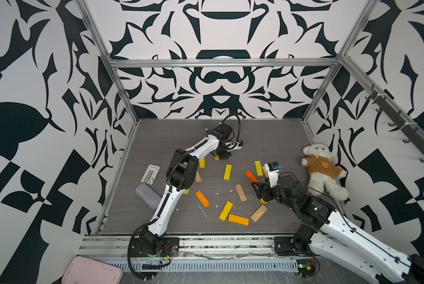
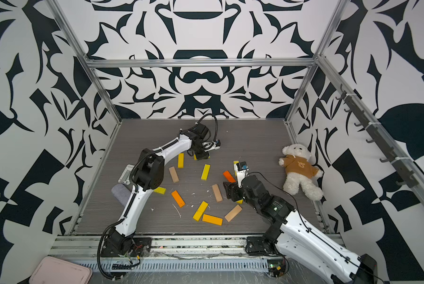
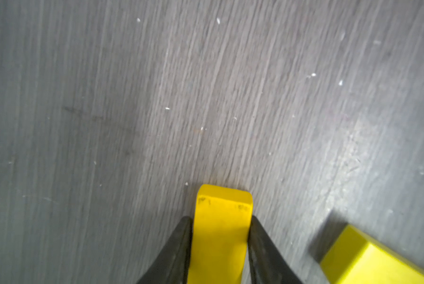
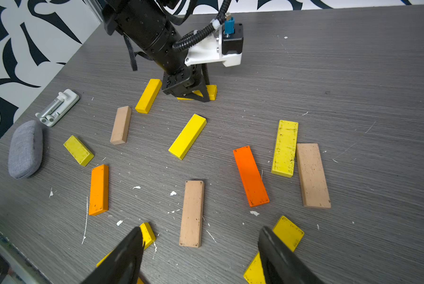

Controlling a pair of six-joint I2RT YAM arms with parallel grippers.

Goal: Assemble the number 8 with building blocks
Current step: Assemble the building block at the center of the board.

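The left gripper reaches to the middle of the grey wood-grain table, toward its far edge. Its two black fingers press against the long sides of a flat rectangular yellow wooden block, pinching it, and the block's rounded end sticks out past the fingertips. In the right wrist view that block sits low at the surface under the nearly upright gripper; whether it is lifted off cannot be told. A deeper yellow plank lies just beside it, on the side of the left edge. The right gripper hangs over the right front part of the table with its jaws spread wide and nothing between them. A pale tan plank lies flat below the gap. The other building blocks lie flat at odd angles across the middle: a bright yellow plank, a red-orange plank, and a speckled yellow plank side by side with a tan plank. An orange plank lies nearer the front edge. A white teddy bear in a brown shirt lies at the right edge. A grey fabric pouch and a white folded stand sit at the left edge.
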